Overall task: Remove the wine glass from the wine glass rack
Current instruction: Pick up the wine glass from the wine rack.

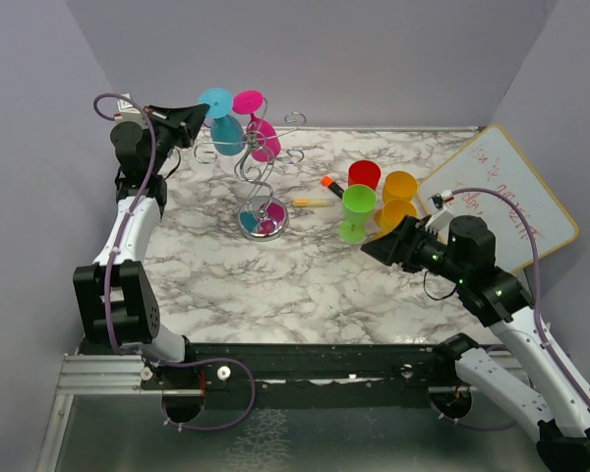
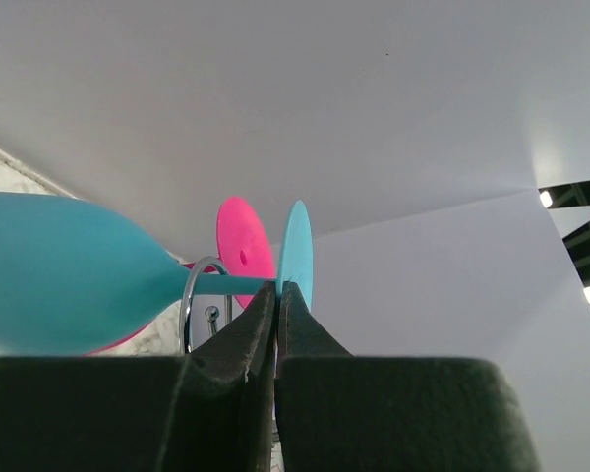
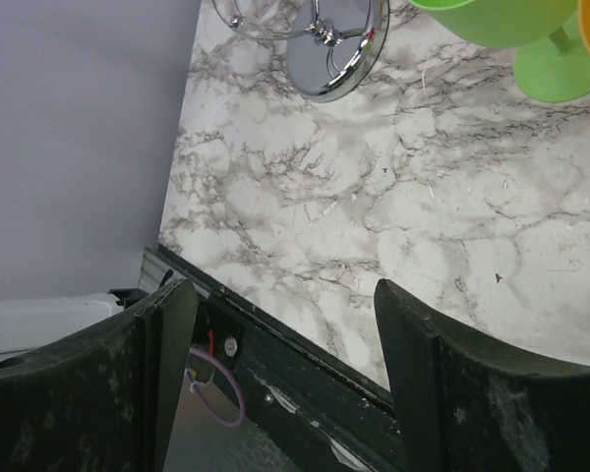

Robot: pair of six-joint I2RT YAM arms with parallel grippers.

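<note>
The chrome wine glass rack (image 1: 260,175) stands at the back left of the marble table on its round mirror base (image 1: 265,222). A blue wine glass (image 1: 224,133) and a pink wine glass (image 1: 265,141) hang upside down from its arms. My left gripper (image 1: 203,114) is shut on the edge of the blue glass's foot. In the left wrist view the gripper (image 2: 277,288) pinches the edge of the blue foot (image 2: 296,246), with the blue bowl (image 2: 69,270) to the left. My right gripper (image 1: 372,246) is open and empty above the table's middle right; the right wrist view shows the gripper (image 3: 285,324) over the near table edge.
A green glass (image 1: 357,210), a red glass (image 1: 364,175) and two orange glasses (image 1: 399,187) stand right of the rack. An orange-tipped marker (image 1: 332,184) and a yellow stick (image 1: 311,202) lie nearby. A whiteboard (image 1: 516,197) leans at the right wall. The rack base (image 3: 336,59) shows in the right wrist view.
</note>
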